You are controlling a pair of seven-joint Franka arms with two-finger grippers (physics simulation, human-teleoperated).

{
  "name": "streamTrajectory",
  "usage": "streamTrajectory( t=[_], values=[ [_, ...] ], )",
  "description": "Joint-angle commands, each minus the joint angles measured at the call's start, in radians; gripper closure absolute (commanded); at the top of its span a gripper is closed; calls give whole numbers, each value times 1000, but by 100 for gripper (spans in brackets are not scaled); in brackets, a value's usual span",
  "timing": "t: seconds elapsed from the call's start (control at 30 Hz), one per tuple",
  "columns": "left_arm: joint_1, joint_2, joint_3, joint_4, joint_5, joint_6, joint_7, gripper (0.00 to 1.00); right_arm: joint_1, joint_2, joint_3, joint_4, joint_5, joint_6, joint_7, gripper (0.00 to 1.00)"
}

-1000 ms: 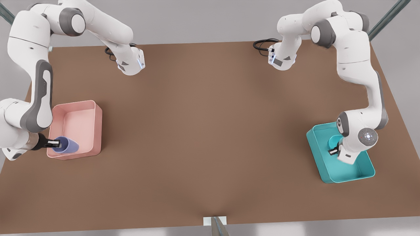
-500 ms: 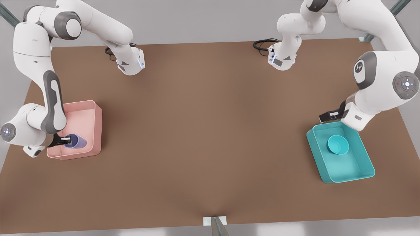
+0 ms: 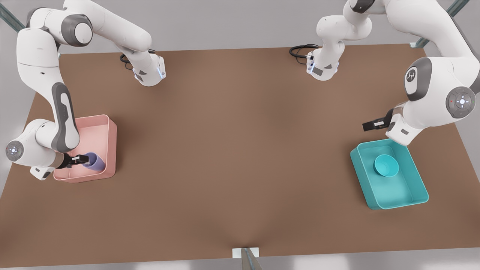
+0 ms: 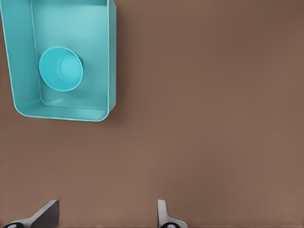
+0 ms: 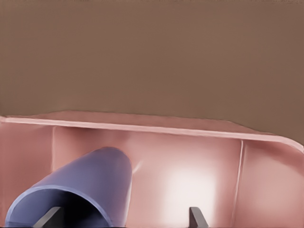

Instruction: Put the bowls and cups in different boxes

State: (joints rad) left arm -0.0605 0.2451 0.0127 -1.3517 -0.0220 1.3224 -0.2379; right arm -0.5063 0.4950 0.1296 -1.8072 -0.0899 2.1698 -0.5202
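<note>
Lavender cup (image 3: 94,161) now tipped sideways, right end effector (image 3: 83,159) opened.

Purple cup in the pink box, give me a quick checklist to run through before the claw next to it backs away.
1. Cup inside the pink box: ok.
2. Cup standing upright: not ok, it lies tilted on its side.
3. Right claw open: ok, its fingers are spread wide.
4. Right claw's fingers free of the cup's mouth: cannot tell, one fingertip sits right at the rim.
5. Bowl inside the teal box: ok.
6. Left claw open, empty and outside the teal box: ok.
</note>
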Motion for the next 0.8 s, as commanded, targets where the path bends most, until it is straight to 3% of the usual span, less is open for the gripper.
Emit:
streamTrajectory(
  t=[0.0, 0.13, 0.27, 0.33, 0.47, 0.57, 0.77],
  values=[
    [1, -1, 0, 0, 1, -15, -8, 0, 0, -18, 1, 0, 21, -45, -109, 0],
    [-1, 0, 0, 0, 1, -15, -8, 0, 5, -101, 7, 31, 55, -185, -120, 0],
    [-1, 0, 0, 0, 1, -14, -8, 0, 153, -108, 16, 377, 52, -642, 172, 0],
    [1, 0, 0, 0, 1, -15, -8, 0, 249, -168, 16, 456, 47, -800, 402, 0],
    [1, 0, 0, 0, 1, -15, -8, 0, 272, -306, 16, 425, 56, -841, 474, 0],
    [1, 0, 0, 2, -1, -29, -8, 0, 302, -302, 15, 405, -82, -857, 474, 0],
    [14, -3, 3, 6, -4, -66, -8, 0, 382, -306, -27, 433, 36, -857, 548, 0]
  ],
)
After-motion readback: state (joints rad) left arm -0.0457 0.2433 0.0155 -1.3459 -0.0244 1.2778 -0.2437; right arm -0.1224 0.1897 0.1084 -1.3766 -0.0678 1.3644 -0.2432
